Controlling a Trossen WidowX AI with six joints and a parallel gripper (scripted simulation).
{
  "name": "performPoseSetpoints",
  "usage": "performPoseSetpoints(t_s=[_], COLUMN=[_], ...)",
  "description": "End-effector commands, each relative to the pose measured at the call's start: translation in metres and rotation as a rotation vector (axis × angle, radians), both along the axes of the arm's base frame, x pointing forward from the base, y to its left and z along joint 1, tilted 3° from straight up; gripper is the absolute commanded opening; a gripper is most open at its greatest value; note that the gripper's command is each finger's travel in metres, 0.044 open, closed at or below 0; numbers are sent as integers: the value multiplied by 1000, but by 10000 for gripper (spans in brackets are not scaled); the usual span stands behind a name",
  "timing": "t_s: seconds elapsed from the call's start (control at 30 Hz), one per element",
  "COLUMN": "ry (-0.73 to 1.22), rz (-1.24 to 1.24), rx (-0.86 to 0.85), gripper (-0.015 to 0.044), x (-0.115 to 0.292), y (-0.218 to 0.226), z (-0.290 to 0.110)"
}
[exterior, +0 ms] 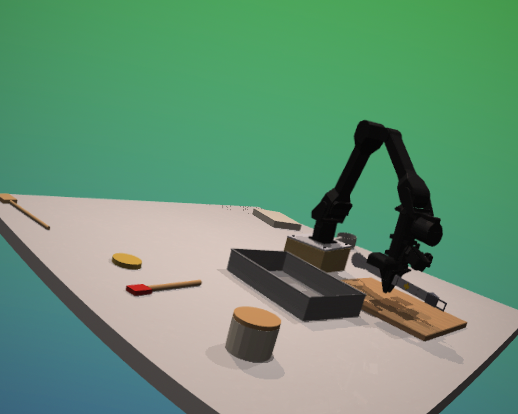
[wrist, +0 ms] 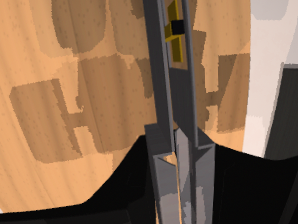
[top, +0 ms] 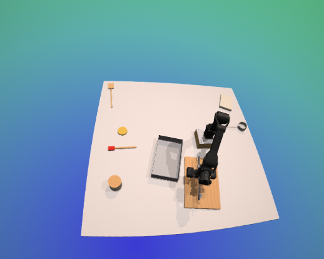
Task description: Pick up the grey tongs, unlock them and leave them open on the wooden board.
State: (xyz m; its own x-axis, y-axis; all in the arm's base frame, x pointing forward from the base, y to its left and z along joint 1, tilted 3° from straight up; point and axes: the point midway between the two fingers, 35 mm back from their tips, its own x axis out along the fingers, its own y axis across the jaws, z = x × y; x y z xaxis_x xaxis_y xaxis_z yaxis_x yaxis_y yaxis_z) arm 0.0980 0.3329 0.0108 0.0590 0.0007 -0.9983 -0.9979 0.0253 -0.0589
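My gripper (top: 201,181) (exterior: 387,286) (wrist: 158,139) is shut on the grey tongs (top: 199,194) (exterior: 419,293) (wrist: 157,63) and holds them low over the wooden board (top: 209,201) (exterior: 433,327) (wrist: 60,50). The tongs lie almost level along the board, and their two arms run close together. A yellow lock piece (wrist: 174,36) sits between the arms in the wrist view. I cannot tell whether the tongs touch the board. The dark roasting tin (top: 166,138) (exterior: 283,290) stands empty to the left of the board.
The arm's base block (top: 202,142) (exterior: 315,255) stands behind the board. A tan-lidded canister (top: 114,182) (exterior: 253,333), a red spatula (top: 121,147) (exterior: 158,287), a yellow disc (top: 122,131) (exterior: 127,260) and a wooden spatula (top: 111,94) (exterior: 25,212) are at the left. A beige slab (top: 226,102) (exterior: 276,218) lies at the far right.
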Motion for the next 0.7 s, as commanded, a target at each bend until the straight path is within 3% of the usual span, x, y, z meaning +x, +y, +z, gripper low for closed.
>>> performPoseSetpoints(t_s=[0.0, 0.5, 0.67], ry=[0, 0, 1], rz=[0, 0, 0], rx=[1, 1, 2], gripper=[34, 428, 440], x=[0, 0, -15], y=[0, 0, 5], z=[0, 0, 8])
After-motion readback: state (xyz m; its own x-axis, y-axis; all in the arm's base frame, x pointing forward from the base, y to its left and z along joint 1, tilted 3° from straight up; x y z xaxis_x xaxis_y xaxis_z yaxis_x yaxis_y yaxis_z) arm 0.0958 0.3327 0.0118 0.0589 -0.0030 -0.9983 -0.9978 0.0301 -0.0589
